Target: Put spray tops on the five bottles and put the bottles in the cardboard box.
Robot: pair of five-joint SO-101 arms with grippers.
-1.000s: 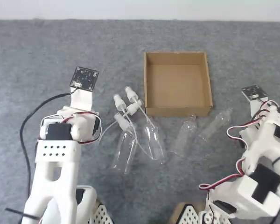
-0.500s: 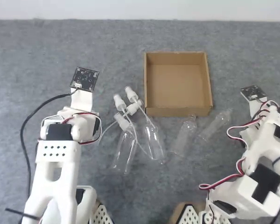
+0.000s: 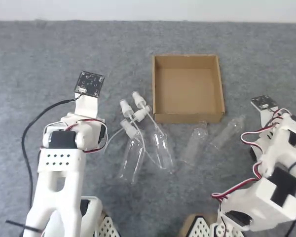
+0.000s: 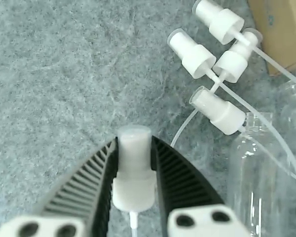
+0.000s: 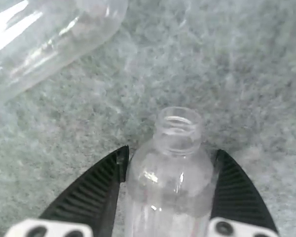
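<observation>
A spray top (image 4: 134, 178) sat pinched between the narrowed jaws of the left gripper (image 4: 134, 143), well to the left of the cardboard box (image 3: 187, 118). The right gripper (image 5: 171, 152), off the box's near right corner, had its jaws spread wide and open around an uncapped bottle (image 5: 168, 175). Four loose spray tops (image 3: 126, 106) lay just left of the box's near left corner. Two bottles (image 3: 130, 158) lay beside them, and two more bottles (image 3: 196, 143) lay just in front of the box's front wall, all on grey carpet (image 3: 49, 54).
</observation>
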